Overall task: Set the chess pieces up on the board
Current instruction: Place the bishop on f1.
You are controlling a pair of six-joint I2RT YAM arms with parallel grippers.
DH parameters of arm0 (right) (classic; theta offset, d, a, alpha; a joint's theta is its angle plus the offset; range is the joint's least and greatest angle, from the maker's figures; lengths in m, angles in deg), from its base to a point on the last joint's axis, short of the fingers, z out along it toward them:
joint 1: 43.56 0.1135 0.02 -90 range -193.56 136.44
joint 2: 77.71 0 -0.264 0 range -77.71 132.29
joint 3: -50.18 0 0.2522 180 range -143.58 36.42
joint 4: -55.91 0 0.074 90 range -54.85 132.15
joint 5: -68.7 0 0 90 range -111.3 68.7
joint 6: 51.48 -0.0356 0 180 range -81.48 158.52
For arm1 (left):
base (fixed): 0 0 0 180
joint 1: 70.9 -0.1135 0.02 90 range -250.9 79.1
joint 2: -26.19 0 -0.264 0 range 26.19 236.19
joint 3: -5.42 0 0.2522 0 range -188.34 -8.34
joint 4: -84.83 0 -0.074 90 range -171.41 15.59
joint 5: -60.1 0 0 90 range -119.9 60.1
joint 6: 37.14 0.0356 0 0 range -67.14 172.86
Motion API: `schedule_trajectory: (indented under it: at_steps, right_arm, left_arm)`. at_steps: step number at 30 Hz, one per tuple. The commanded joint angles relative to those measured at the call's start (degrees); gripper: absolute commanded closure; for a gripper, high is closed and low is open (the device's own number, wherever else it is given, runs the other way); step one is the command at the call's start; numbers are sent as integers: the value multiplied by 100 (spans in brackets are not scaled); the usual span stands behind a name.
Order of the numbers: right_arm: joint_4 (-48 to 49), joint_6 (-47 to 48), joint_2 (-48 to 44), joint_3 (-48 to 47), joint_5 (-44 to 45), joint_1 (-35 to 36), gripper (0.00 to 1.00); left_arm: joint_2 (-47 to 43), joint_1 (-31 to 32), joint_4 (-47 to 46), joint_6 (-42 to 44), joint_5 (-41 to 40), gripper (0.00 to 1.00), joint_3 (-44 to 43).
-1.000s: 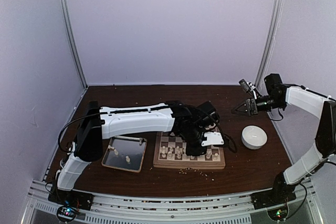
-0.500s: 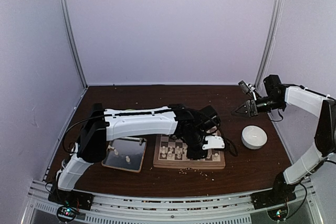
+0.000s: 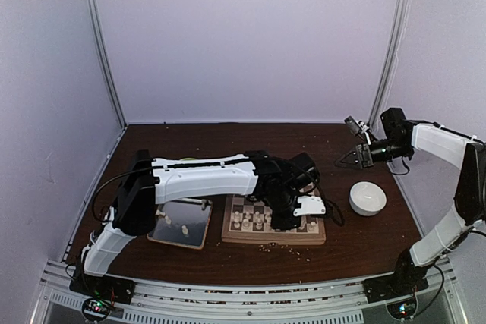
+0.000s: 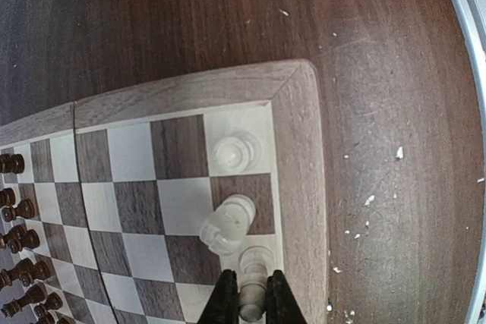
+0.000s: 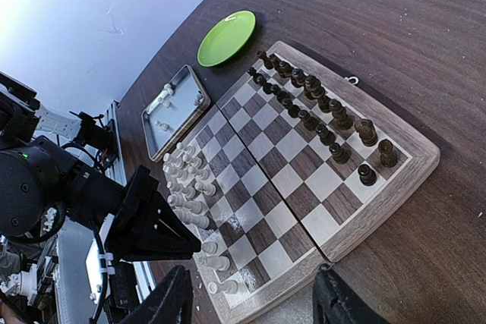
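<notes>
From above, the left arm reaches across the dark wooden table [image 3: 190, 142] to the square wooden chessboard with light and dark brown checks [image 3: 273, 239]. The left tool [image 3: 292, 216] sits low over the board's right end, though the arm hides its grip from here. The right tool [image 3: 355, 157] hangs well apart, above the table beyond a white round bowl [image 3: 367, 198].

The left wrist view shows the tool [image 4: 251, 297] pinching a small cream-white chess piece [image 4: 256, 261] over the file beside the tan rim. I judge this to be the placing step. The piece's long axis runs along the fingers, and its wider end seems to point away from them toward the board, so it is roughly upright. Just beside it a second cream piece [image 4: 226, 223] stands upright on its square. A cream rook-like piece [image 4: 237, 151] stands upright on the corner square. Next the tool must settle the held piece squarely, then release it without nudging the standing neighbour.

In the right wrist view that tool [image 5: 254, 294] is spread and empty. Dark brown chessmen [image 5: 319, 104] line the far side of the board.
</notes>
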State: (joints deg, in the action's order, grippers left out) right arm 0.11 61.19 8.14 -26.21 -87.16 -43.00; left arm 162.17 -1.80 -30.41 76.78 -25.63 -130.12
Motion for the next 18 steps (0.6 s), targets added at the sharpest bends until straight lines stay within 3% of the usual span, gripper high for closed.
schedule_trajectory:
  at_steps: [1, 5, 9, 18]
  right_arm:
    - [-80, 87, 47, -153, -137, -38, 46]
    - [-102, 94, 63, -155, -161, -38, 46]
    - [-122, 106, 65, -162, -181, -38, 46]
    - [-136, 106, 8, -160, -268, -37, 45]
  left_arm:
    - [114, 24, 5, -93, -120, 94, -187]
    - [113, 24, 14, -116, -142, 91, -202]
    - [103, 24, 15, -121, -142, 77, -213]
    - [-260, 24, -181, -229, -146, 65, -218]
